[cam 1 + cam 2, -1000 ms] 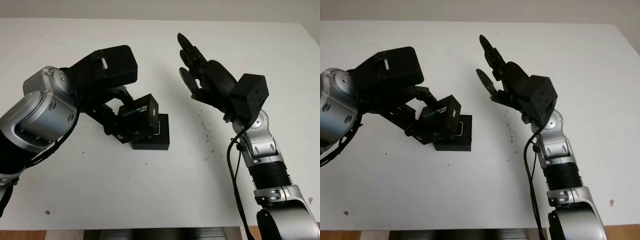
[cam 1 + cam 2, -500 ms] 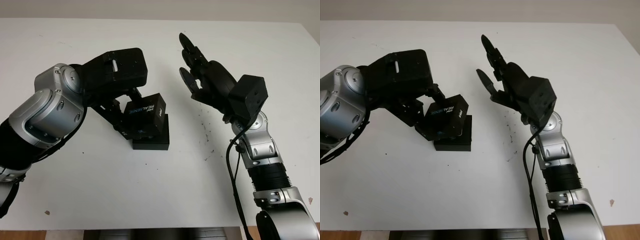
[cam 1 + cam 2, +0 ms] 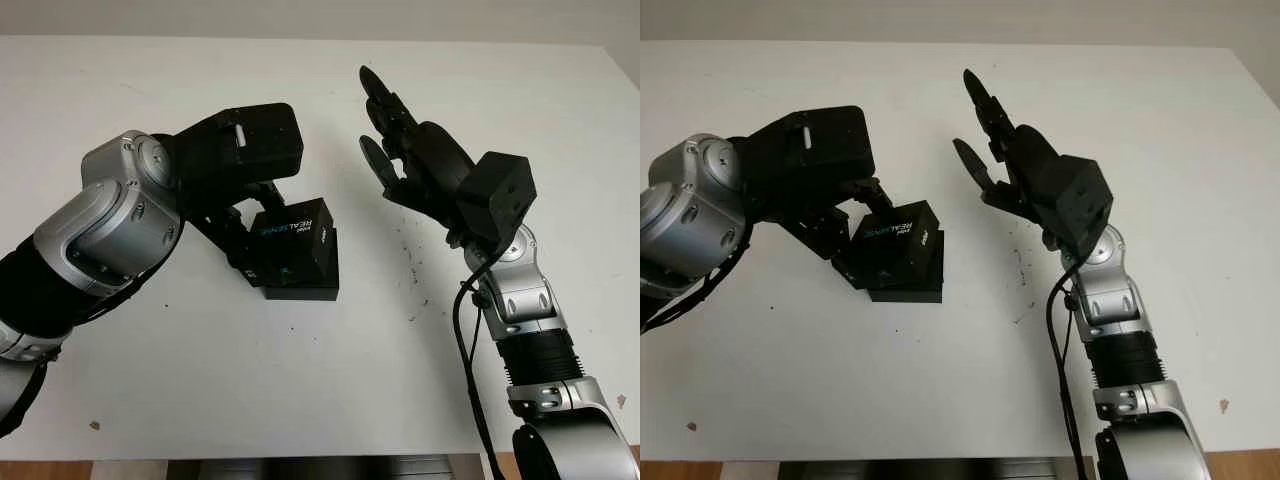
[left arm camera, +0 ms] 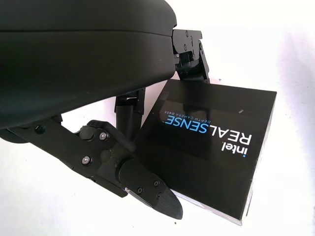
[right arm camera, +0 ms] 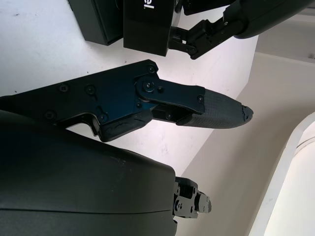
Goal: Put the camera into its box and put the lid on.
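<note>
while the white table [image 3: 320,380] takes up nearly all of both eye views, the two arms come in from the near edge, the silver left arm [image 3: 100,240] reaching across toward the middle and the right arm [image 3: 520,320] standing up on the right with a black cable hanging beside it. the left hand [image 3: 262,225] is clamped on the lid [image 3: 292,240], a glossy black piece held tilted, partly over the box [image 3: 305,290] and leaning toward its left side; whether the two touch cannot be told. the box is black and sits on the table near the middle, and most of it is covered by the lid and the fingers, so its inside is hidden and the camera cannot be made out. on the lid's top, white and blue letters read "intel REALSENSE" with a smaller blue line, "DEPTH CAMERA D405", seen most clearly in the left wrist view, where one black finger [image 4: 147,189] lies along the lid's edge and another presses the opposite side. the right hand [image 3: 400,130] is held in the air well to the right of the box, open and holding nothing, its fingers pointing toward the far side of the table. small dark specks [image 3: 410,270] mark the table just right of the box.
</note>
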`<state>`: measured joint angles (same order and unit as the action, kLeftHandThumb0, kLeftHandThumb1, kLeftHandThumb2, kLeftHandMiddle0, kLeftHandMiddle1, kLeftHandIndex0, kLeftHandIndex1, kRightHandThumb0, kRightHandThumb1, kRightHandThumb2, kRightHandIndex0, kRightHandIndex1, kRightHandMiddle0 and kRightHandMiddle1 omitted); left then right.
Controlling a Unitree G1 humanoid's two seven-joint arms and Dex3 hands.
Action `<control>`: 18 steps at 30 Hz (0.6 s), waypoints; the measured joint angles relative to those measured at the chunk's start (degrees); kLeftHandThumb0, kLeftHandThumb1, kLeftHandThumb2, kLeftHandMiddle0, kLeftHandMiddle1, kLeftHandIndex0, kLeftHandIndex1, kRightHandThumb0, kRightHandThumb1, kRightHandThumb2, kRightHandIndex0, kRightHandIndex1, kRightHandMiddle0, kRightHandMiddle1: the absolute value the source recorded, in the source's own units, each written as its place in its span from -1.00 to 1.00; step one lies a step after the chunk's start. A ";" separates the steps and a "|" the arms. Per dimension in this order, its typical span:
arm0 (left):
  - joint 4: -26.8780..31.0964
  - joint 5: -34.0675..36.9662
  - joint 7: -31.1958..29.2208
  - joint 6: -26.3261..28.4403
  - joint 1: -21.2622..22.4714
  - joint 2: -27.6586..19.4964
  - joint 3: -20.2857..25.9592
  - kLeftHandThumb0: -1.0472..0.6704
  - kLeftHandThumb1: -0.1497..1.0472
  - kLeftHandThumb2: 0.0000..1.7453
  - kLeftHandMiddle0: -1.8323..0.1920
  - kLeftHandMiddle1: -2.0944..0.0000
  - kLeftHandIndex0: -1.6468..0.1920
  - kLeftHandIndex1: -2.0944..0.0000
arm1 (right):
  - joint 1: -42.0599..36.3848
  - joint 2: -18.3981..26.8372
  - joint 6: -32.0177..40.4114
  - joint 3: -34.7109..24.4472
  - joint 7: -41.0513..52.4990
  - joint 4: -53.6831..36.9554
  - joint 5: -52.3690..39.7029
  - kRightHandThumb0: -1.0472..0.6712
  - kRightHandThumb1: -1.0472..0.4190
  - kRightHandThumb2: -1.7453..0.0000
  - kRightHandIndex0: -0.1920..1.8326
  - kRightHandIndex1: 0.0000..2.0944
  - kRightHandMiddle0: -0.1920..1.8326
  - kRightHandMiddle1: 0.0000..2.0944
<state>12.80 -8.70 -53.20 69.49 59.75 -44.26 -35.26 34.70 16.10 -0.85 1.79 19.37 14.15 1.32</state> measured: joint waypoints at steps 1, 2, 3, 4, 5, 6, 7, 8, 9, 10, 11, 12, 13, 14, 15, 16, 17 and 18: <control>0.19 0.32 0.09 0.67 0.16 0.01 0.01 -0.14 0.92 -0.94 0.33 -0.78 0.41 -0.66 | -0.05 0.00 0.03 0.00 -0.07 0.00 -0.02 -0.71 -1.00 0.30 -0.91 -0.94 -0.89 -0.94; 0.42 0.57 0.25 1.22 0.23 0.01 0.02 -0.14 0.92 -0.94 0.32 -0.78 0.41 -0.65 | -0.07 -0.02 0.04 0.00 -0.15 -0.01 -0.03 -0.71 -1.00 0.30 -0.91 -0.94 -0.89 -0.94; 0.71 0.84 0.46 1.83 0.26 0.03 0.02 -0.14 0.92 -0.94 0.32 -0.78 0.41 -0.65 | -0.07 -0.02 0.04 0.00 -0.25 -0.01 -0.02 -0.72 -1.00 0.30 -0.91 -0.94 -0.89 -0.94; 1.00 1.07 0.65 2.40 0.32 0.05 0.02 -0.14 0.92 -0.94 0.35 -0.77 0.43 -0.64 | -0.07 -0.02 0.03 0.00 -0.36 -0.01 0.02 -0.72 -1.00 0.30 -0.91 -0.94 -0.89 -0.94; 1.09 1.54 0.86 3.01 0.47 0.08 0.04 -0.13 0.93 -0.94 0.37 -0.76 0.44 -0.63 | -0.07 -0.02 0.02 0.01 -0.42 -0.01 0.06 -0.72 -1.00 0.30 -0.91 -0.94 -0.89 -0.94; 1.21 1.94 1.03 3.49 0.58 0.10 0.08 -0.13 0.93 -0.94 0.39 -0.75 0.45 -0.63 | -0.07 -0.02 0.02 0.02 -0.44 -0.01 0.14 -0.72 -1.00 0.29 -0.91 -0.94 -0.89 -0.94; 1.40 2.25 1.22 3.80 0.64 0.10 0.13 -0.13 0.92 -0.94 0.39 -0.73 0.46 -0.61 | -0.07 -0.02 0.02 0.02 -0.44 -0.01 0.14 -0.71 -1.00 0.30 -0.91 -0.94 -0.89 -0.95; 1.55 2.66 1.44 3.98 0.69 0.09 0.19 -0.13 0.92 -0.94 0.39 -0.72 0.46 -0.61 | -0.07 -0.03 0.02 0.02 -0.44 -0.01 0.12 -0.71 -1.00 0.30 -0.91 -0.95 -0.89 -0.95; 1.75 3.03 1.59 4.09 0.71 0.09 0.25 -0.13 0.92 -0.94 0.39 -0.71 0.47 -0.60 | -0.07 -0.03 0.02 0.02 -0.46 -0.01 0.14 -0.71 -1.00 0.29 -0.91 -0.94 -0.89 -0.95; 1.94 3.31 1.80 4.19 0.72 0.08 0.32 -0.13 0.92 -0.94 0.39 -0.71 0.47 -0.59 | -0.07 -0.03 0.02 0.02 -0.46 -0.01 0.14 -0.71 -1.00 0.29 -0.91 -0.94 -0.89 -0.95; 2.11 3.67 2.06 4.24 0.73 0.08 0.42 -0.13 0.92 -0.94 0.39 -0.70 0.48 -0.59 | -0.07 -0.03 -0.01 0.02 -0.47 -0.01 0.16 -0.71 -1.00 0.29 -0.91 -0.94 -0.89 -0.95; 2.27 4.12 2.35 4.30 0.73 0.09 0.56 -0.14 0.91 -0.94 0.39 -0.69 0.48 -0.59 | -0.07 -0.03 -0.09 0.03 -0.49 0.00 0.24 -0.71 -1.00 0.29 -0.91 -0.95 -0.89 -0.95; 2.55 4.33 2.59 4.30 0.72 0.08 0.58 -0.15 0.91 -0.94 0.38 -0.69 0.48 -0.58 | -0.07 -0.03 -0.25 0.04 -0.53 0.00 0.30 -0.71 -1.00 0.29 -0.91 -0.94 -0.89 -0.95; 2.96 4.45 2.87 4.24 0.73 0.06 0.57 -0.16 0.91 -0.94 0.37 -0.68 0.48 -0.58 | -0.07 -0.05 -0.47 0.05 -0.55 0.00 0.30 -0.71 -1.00 0.29 -0.91 -0.95 -0.89 -0.95; 3.30 4.52 2.96 4.01 0.73 -0.07 0.53 -0.16 0.91 -0.94 0.36 -0.68 0.47 -0.57 | -0.07 -0.09 -0.61 0.05 -0.57 0.00 0.30 -0.71 -1.00 0.29 -0.91 -0.95 -0.89 -0.95; 3.53 4.63 2.97 3.68 0.74 -0.23 0.50 -0.17 0.91 -0.94 0.36 -0.68 0.47 -0.57 | -0.07 -0.15 -0.62 0.05 -0.63 0.01 0.30 -0.72 -1.00 0.29 -0.91 -0.95 -0.89 -0.95; 3.70 4.73 3.00 3.24 0.74 -0.39 0.50 -0.19 0.92 -0.94 0.34 -0.69 0.46 -0.58 | -0.07 -0.20 -0.62 0.05 -0.69 0.01 0.31 -0.72 -1.00 0.29 -0.91 -0.95 -0.89 -0.95; 3.89 4.81 3.00 2.74 0.74 -0.57 0.44 -0.22 0.92 -0.94 0.32 -0.73 0.46 -0.60 | -0.07 -0.25 -0.62 0.05 -0.81 0.01 0.36 -0.72 -1.00 0.30 -0.91 -0.94 -0.89 -0.94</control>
<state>16.70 -3.90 -50.21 72.22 60.49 -44.83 -34.81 34.63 15.85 -1.47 1.85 18.55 14.16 1.68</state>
